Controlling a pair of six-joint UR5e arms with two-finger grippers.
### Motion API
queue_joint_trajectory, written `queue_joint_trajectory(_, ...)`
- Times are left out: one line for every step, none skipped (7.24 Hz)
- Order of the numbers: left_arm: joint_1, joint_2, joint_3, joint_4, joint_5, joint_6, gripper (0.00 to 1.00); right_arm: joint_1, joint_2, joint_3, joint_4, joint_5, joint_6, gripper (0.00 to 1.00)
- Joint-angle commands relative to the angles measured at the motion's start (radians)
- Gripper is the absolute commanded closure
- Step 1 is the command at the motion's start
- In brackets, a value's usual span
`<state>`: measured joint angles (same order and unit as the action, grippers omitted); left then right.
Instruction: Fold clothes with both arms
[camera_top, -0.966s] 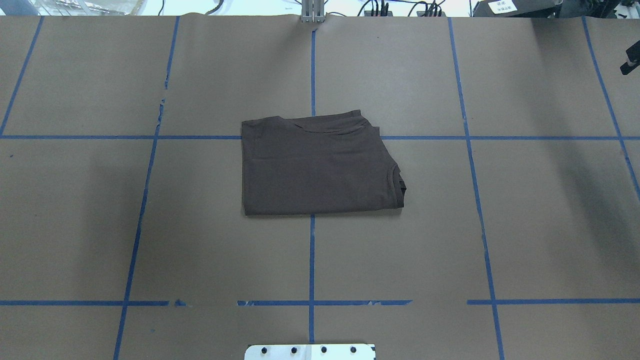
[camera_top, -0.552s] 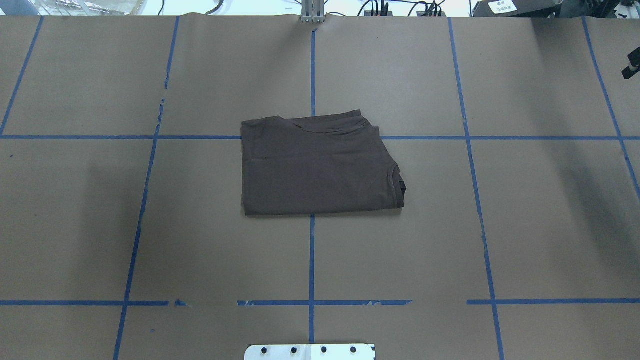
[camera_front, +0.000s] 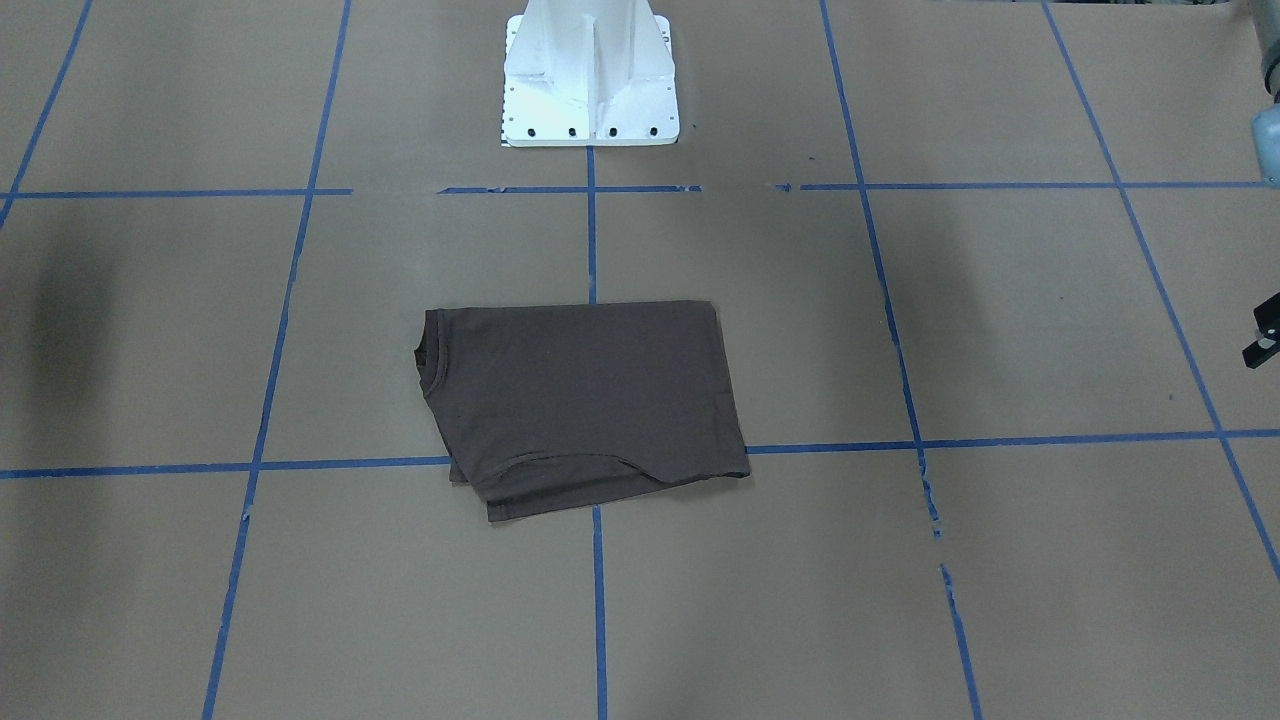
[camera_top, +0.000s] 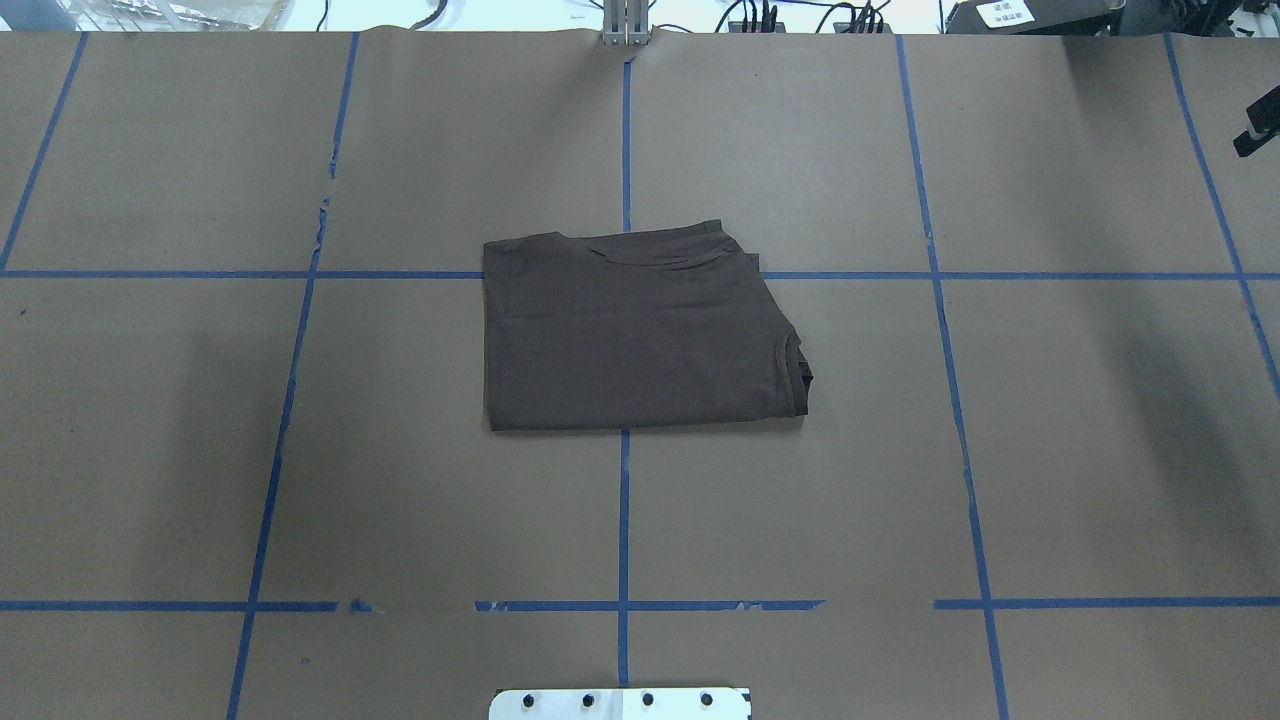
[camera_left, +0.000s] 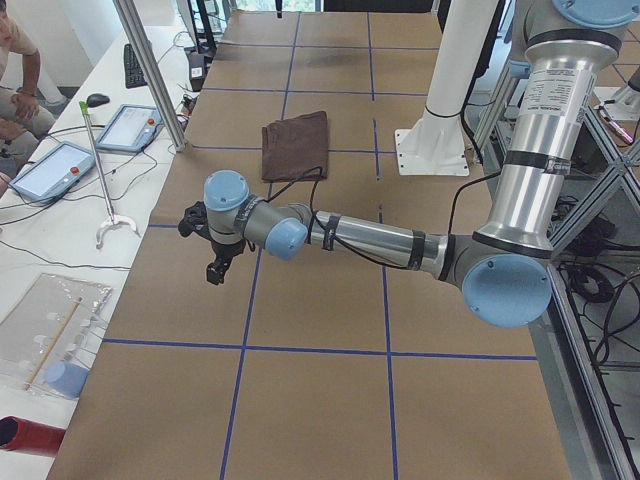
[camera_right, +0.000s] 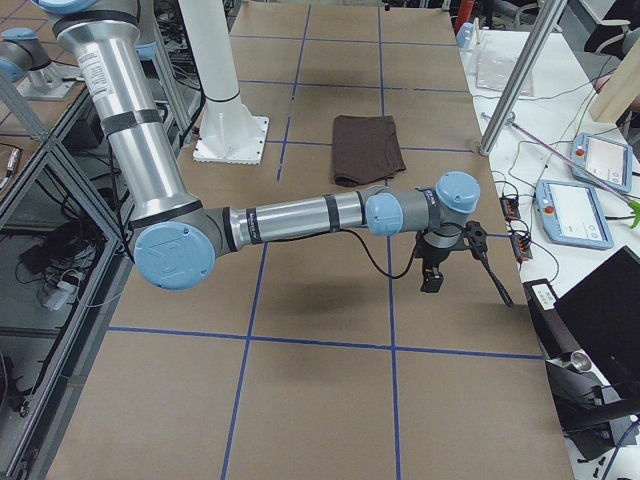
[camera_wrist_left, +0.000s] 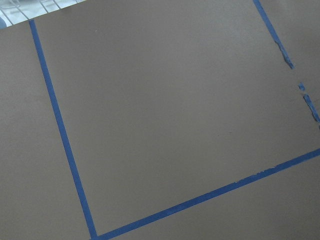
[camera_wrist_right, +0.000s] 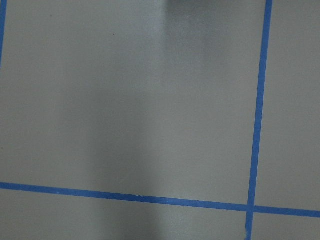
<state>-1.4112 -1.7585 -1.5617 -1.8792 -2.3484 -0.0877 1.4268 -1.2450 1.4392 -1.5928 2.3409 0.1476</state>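
Left arm (camera_left: 370, 240): stretched outward, low; left gripper (camera_left: 214, 272) pointing down. Right arm (camera_right: 300, 213): stretched opposite; right gripper (camera_right: 432, 282) pointing down.

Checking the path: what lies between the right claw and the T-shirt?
Only bare table paper with blue tape lines, seen in the overhead view between right claw and T-shirt.

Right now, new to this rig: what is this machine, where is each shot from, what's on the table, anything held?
Two jointed robot arms around a white base, each ending in two black fingers. One shot looks down from behind the robot, one faces it, and two look from the sides. Two wrist cameras see only brown paper with blue tape. A folded dark brown T-shirt lies flat in the middle of that paper. The left arm and right arm reach toward opposite ends. The left fingers and right fingers are well away from the shirt and hold nothing visible. Open or shut is unclear.
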Motion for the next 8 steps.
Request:
queue_joint_trajectory(0.000,-0.001,-0.003,0.008,0.000,0.000,0.00,-0.003,-0.005,0.004,-0.001,0.015,0.001,0.00)
queue_joint_trajectory(0.000,-0.001,0.000,0.014,0.000,0.000,0.00,-0.002,-0.002,0.003,-0.004,0.017,0.001,0.00)
queue_joint_trajectory(0.000,0.011,-0.001,0.018,-0.002,-0.001,0.00,-0.002,0.005,0.007,-0.054,0.018,0.000,0.00)
queue_joint_trajectory(0.001,0.007,0.000,0.079,-0.021,0.000,0.00,0.000,0.015,0.006,-0.084,0.029,0.001,0.00)
queue_joint_trajectory(0.001,-0.002,-0.014,0.147,-0.023,0.000,0.00,0.000,0.015,0.006,-0.084,0.029,0.001,0.00)
queue_joint_trajectory(0.001,-0.004,-0.015,0.150,-0.022,0.000,0.00,0.000,0.015,0.007,-0.084,0.029,0.001,0.00)
queue_joint_trajectory(0.001,-0.013,-0.014,0.150,-0.023,0.000,0.00,0.000,0.015,0.009,-0.084,0.029,0.001,0.00)
queue_joint_trajectory(0.001,-0.013,-0.012,0.149,-0.022,0.000,0.00,0.000,0.015,0.009,-0.084,0.031,0.001,0.00)
